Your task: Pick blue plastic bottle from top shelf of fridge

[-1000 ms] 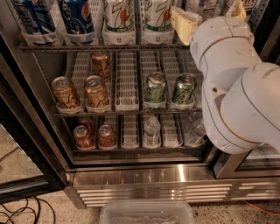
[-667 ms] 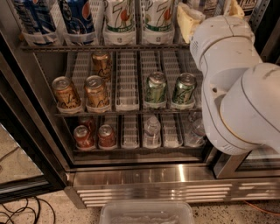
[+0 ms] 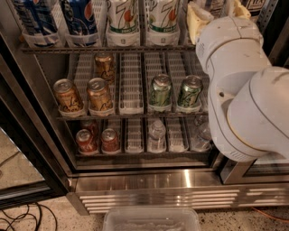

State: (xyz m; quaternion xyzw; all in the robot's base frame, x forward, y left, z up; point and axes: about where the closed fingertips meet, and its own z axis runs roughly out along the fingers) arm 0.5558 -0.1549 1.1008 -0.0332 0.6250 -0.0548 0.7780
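Note:
The fridge (image 3: 158,195) stands open, with steel racks inside. My gripper (image 3: 218,12) is at the top right, reaching in at the right end of the top shelf (image 3: 104,48). Its pale yellow parts sit on either side of a bottle with a pale printed label (image 3: 218,4), which looks like the blue plastic bottle. Only a strip of that label shows at the top edge. The rest is cut off or hidden behind my white arm (image 3: 244,90). I cannot tell whether the gripper touches it.
Dark blue cola bottles (image 3: 79,18) and green-and-white 7UP bottles (image 3: 123,18) fill the top shelf to the left. Gold cans (image 3: 99,94) and green cans (image 3: 160,90) stand on the middle rack. Red cans (image 3: 109,140) and small clear bottles (image 3: 156,135) are below. A clear bin (image 3: 151,220) lies on the floor. The black door frame (image 3: 27,149) is at the left.
My gripper has closed slightly around the labelled bottle. The bottles and cans have not moved.

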